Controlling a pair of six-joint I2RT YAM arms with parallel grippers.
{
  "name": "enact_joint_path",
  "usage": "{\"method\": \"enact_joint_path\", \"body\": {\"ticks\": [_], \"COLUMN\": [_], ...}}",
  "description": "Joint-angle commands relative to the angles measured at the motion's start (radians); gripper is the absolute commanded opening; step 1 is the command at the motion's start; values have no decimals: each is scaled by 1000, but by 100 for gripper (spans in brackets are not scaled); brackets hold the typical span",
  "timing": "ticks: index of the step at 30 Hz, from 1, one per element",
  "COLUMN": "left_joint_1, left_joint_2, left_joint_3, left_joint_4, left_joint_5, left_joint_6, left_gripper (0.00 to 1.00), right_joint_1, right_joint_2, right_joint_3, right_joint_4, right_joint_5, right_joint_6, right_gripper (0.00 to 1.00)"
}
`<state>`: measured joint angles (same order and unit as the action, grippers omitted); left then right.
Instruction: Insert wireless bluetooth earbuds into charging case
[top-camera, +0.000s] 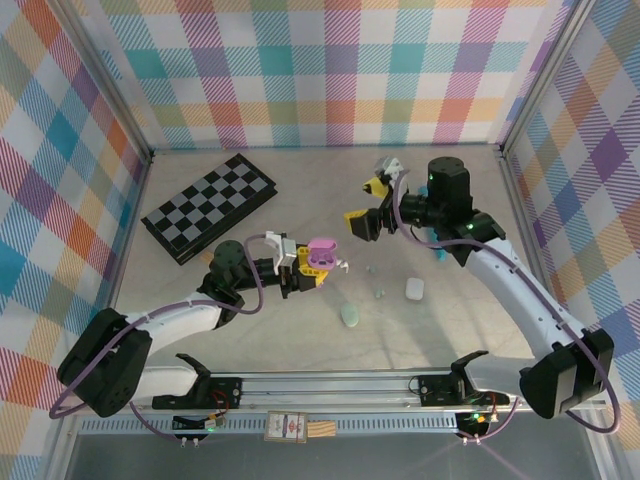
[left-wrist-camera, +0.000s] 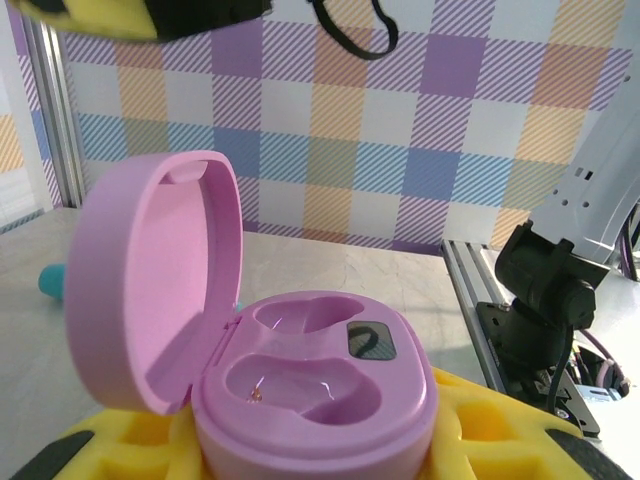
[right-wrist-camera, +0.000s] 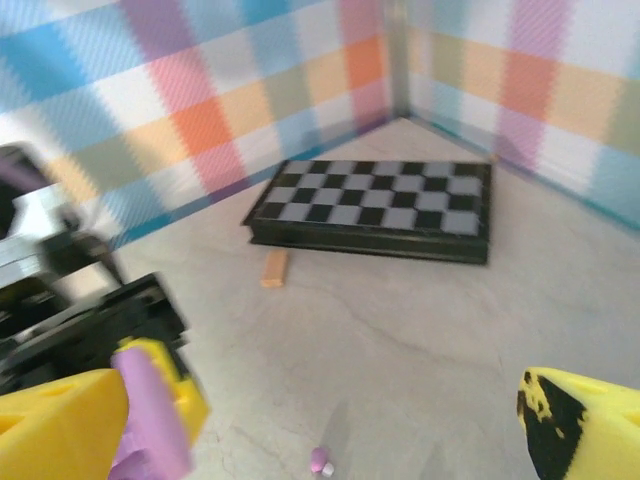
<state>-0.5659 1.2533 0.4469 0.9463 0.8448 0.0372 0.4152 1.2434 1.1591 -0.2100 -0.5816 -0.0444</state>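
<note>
- Pastel plaid walls (top-camera: 340, 70) close round the pale grey counter (top-camera: 300, 340) on three sides.
- Metal corner posts (top-camera: 107, 85) stand where the walls meet, well beyond the left jaws and the right jaws.
- A folded chessboard (top-camera: 210, 207) lies beyond the left jaws, off to their left.
- The light is soft and even.
</note>
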Motion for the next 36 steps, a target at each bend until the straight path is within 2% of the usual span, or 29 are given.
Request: {"method": "enact_joint_path", "body": {"ticks": [1, 4, 7, 12, 16, 19, 23, 33, 36], "left_joint_1": [18, 51, 104, 213, 297, 354, 422, 491, 507], "left_joint_2": [-41, -54, -37, 7, 53, 92, 141, 199, 205], "left_joint_3": [-19, -33, -63, -94, -73, -46, 6, 81, 92], "left_joint_4": [56, 61, 114, 252, 289, 335, 347, 376, 372], "left_joint_5": [4, -8, -13, -18, -7, 3, 34, 35, 34], "left_joint_6": [-18, -49, -62, -113, -112, -130, -137, -134, -132], "left_gripper": [26, 26, 26, 26, 26, 26, 25, 25, 24], "right_joint_1": [2, 3, 24, 104, 166, 247, 339, 471, 496], "right_joint_2": [62, 106, 118, 141, 155, 191, 268, 425, 472], "right_joint_3": [-2, -32, -84, -142, -212, -211, -169, -104, -57], "right_joint_4": [-2, -5, 23, 9, 66, 32, -38, -93, -122], "right_joint_5": [118, 112, 134, 254, 269, 361, 477, 709, 749], "right_joint_6": [293, 308, 251, 73, -63, -206, -301, -405, -416], "right_gripper": [99, 99, 99, 99, 99, 99, 99, 100, 94]}}
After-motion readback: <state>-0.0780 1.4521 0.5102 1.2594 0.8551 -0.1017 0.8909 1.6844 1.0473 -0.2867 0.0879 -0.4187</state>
